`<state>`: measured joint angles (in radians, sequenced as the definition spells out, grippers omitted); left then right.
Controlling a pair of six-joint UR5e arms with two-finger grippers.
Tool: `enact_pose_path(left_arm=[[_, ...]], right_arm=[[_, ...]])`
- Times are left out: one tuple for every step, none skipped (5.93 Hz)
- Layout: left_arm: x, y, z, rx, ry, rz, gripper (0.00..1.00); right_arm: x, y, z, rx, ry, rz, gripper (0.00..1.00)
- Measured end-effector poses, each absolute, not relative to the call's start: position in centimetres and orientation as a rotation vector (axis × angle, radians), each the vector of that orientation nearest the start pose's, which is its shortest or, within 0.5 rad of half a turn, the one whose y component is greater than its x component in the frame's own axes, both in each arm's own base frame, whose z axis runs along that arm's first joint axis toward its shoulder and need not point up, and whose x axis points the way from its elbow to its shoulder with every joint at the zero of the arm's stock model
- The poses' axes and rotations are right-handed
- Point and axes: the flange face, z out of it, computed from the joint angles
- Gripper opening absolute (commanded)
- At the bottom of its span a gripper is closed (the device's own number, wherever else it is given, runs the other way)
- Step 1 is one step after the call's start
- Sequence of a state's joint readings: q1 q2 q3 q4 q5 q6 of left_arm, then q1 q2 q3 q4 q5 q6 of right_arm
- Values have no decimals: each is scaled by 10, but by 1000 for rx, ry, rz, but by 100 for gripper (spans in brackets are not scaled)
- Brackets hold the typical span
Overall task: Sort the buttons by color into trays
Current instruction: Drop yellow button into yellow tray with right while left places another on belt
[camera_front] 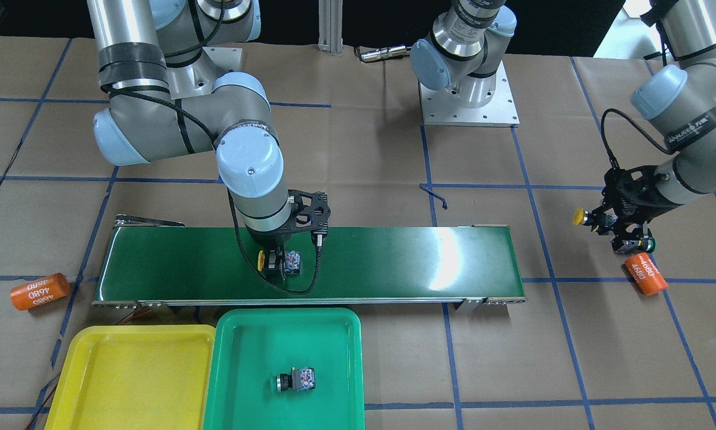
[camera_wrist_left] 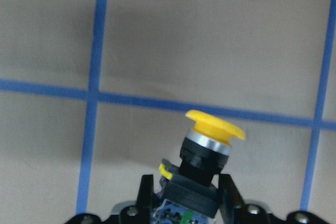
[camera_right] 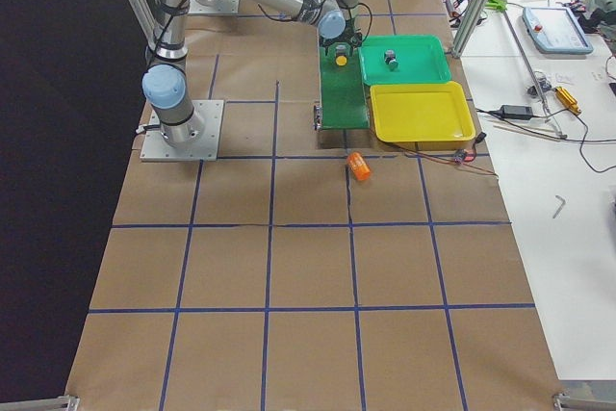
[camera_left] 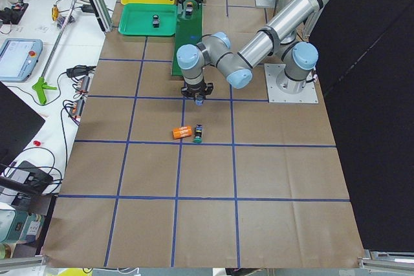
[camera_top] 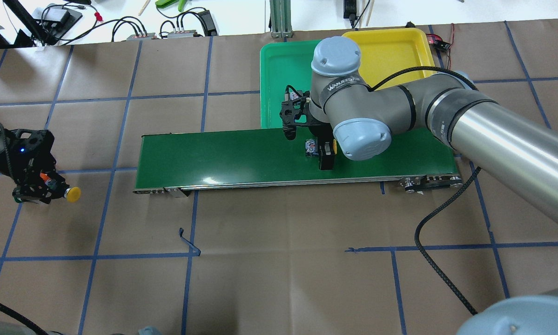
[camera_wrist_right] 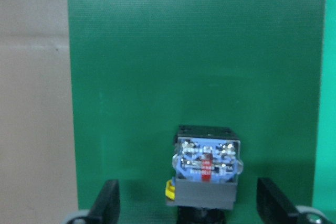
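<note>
My left gripper (camera_front: 602,220) is shut on a yellow-capped button (camera_wrist_left: 210,148) and holds it above the paper, off the end of the belt. My right gripper (camera_wrist_right: 189,203) is open, its fingers (camera_wrist_right: 107,203) wide on either side of a second yellow-capped button (camera_front: 287,263) that lies on the dark-green conveyor belt (camera_front: 393,257). A green-capped button (camera_front: 298,379) lies in the green tray (camera_front: 226,358). The yellow tray (camera_front: 131,376) beside it holds nothing. Another green-capped button (camera_front: 639,245) lies on the paper below my left gripper.
One orange cylinder marked 4680 (camera_front: 647,273) lies next to the loose green button, another (camera_front: 39,291) off the belt's other end. Both trays sit side by side along the belt's operator side. Cables and tools lie beyond the table edge.
</note>
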<state>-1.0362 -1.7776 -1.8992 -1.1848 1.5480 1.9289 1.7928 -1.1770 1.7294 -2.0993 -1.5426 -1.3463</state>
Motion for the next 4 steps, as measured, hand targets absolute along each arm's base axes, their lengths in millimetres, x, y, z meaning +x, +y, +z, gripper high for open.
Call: enact_pose_path(left_arm=[[94, -527, 279, 2017, 2594, 27, 0], [49, -545, 290, 1931, 2663, 15, 0], [6, -553, 296, 1849, 2723, 23, 2], [-27, -557, 291, 1813, 2751, 45, 3]], right_arm=[[254, -553, 247, -2198, 2217, 31, 10], [245, -556, 250, -2228, 2231, 57, 8], [231, -561, 262, -2271, 2243, 63, 8], [211, -566, 282, -2311, 2255, 43, 8]])
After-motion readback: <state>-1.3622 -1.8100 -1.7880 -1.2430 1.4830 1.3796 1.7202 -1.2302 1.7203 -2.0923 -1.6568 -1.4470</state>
